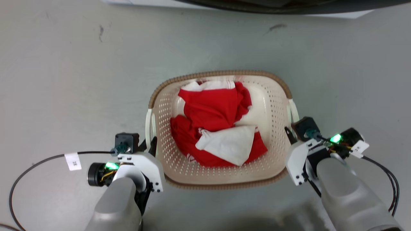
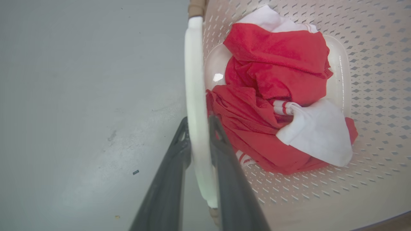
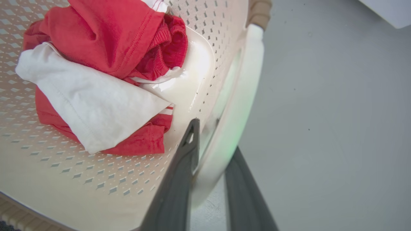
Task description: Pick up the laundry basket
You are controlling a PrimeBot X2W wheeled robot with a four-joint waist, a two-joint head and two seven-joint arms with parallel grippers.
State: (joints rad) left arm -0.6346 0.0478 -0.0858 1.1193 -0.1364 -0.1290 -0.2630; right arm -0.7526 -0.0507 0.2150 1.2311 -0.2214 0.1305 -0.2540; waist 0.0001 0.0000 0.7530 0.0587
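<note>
Your left tool (image 2: pixel 199 123) and right tool (image 3: pixel 213 138) pinch the white handles (image 2: pixel 194 80) of the laundry basket (image 1: pixel 224 73); now lift both evenly.

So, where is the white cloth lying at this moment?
In the head view the white cloth lies on the red clothing inside the laundry basket, in the half nearest the robot.

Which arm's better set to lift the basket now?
Left, marginally. The left gripper clamps the white side handle of the cream perforated laundry basket from both sides; the right gripper straddles its handle, outer fingertip hidden, grip less certain.
</note>
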